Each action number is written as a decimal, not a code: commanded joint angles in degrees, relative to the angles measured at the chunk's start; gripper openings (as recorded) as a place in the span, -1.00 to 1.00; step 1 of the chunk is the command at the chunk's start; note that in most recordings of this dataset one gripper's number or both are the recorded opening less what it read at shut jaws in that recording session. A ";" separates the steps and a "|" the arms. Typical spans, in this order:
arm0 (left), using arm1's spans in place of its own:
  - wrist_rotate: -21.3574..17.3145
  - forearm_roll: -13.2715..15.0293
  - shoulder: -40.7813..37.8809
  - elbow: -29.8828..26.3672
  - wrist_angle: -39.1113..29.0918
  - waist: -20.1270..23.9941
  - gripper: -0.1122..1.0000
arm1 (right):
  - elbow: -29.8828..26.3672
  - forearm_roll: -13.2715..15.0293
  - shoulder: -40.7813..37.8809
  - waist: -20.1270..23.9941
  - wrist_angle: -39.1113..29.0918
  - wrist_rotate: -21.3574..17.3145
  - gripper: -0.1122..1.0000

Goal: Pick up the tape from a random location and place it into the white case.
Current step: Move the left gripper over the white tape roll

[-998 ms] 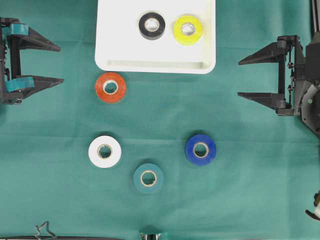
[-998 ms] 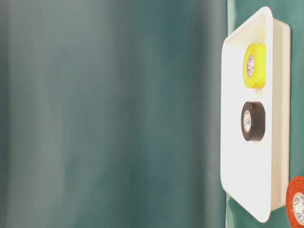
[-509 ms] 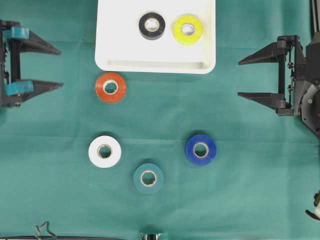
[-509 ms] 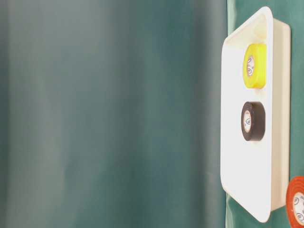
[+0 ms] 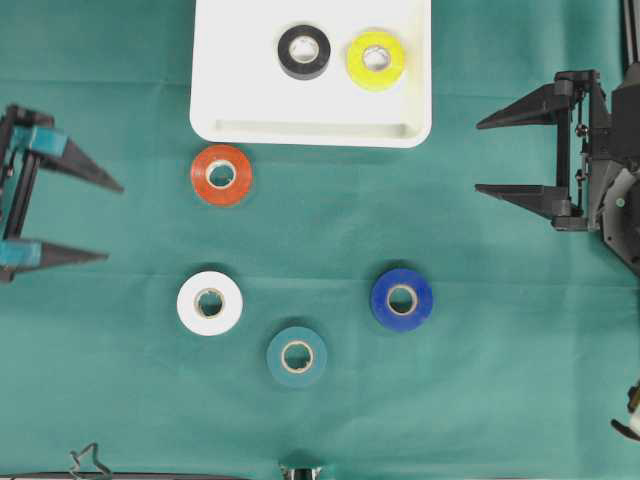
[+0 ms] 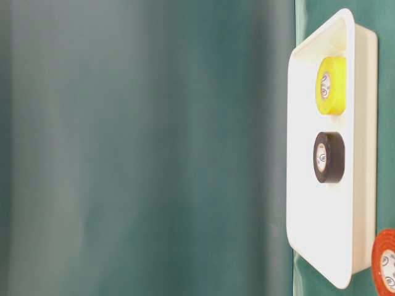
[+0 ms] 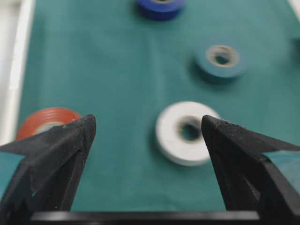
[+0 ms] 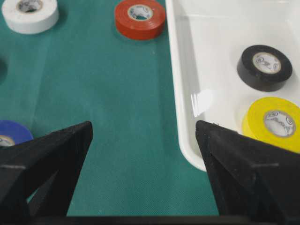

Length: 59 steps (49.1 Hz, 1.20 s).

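Green cloth (image 5: pixel 500 350) around white case (image 5: pixel 230 100)

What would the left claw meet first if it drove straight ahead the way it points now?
Probably the white roll: it lies ahead between the open left claw's tips, toward the right one. The claw's height above the cloth is unclear, so it could pass over.

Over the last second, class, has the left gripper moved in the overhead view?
Yes. The left gripper has swung down the picture, away from the white case. Its open fingers now stand level with the white tape roll.
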State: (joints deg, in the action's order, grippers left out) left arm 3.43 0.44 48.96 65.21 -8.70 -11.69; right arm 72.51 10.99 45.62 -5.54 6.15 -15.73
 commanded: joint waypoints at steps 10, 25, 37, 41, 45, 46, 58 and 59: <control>0.44 0.09 -0.53 -0.70 1.05 -1.85 0.92 | -2.02 -0.18 0.00 -0.09 -0.35 -0.09 0.84; 0.35 0.09 -5.36 -2.11 8.26 -1.85 0.92 | -2.29 -0.18 -0.09 -0.09 -0.35 -0.09 0.84; 0.35 0.09 -14.85 -7.29 10.99 -1.85 0.92 | -2.37 -0.18 -0.09 -0.09 -0.35 -0.09 0.84; 0.35 0.09 -18.46 -9.93 11.25 -1.85 0.92 | -2.29 -0.18 -0.09 0.00 -0.35 -0.09 0.84; 0.26 0.09 -21.80 -12.57 11.07 -1.93 0.92 | -2.29 -0.18 -0.09 0.00 -0.35 -0.09 0.84; 0.26 0.09 -22.68 -13.18 10.90 -1.85 0.92 | -2.29 -0.18 -0.09 0.00 -0.35 -0.09 0.84; -0.18 0.00 -27.25 -17.14 7.38 -1.85 0.92 | -2.29 -0.18 -0.09 -0.09 -1.14 0.00 0.84; -0.18 0.00 -27.33 -17.14 7.12 -1.85 0.92 | -2.29 -0.18 -0.09 -0.09 -1.14 0.00 0.84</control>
State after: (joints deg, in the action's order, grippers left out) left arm 3.34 0.44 21.53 49.75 -0.79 -13.45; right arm 71.72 10.90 45.62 -5.45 5.01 -15.73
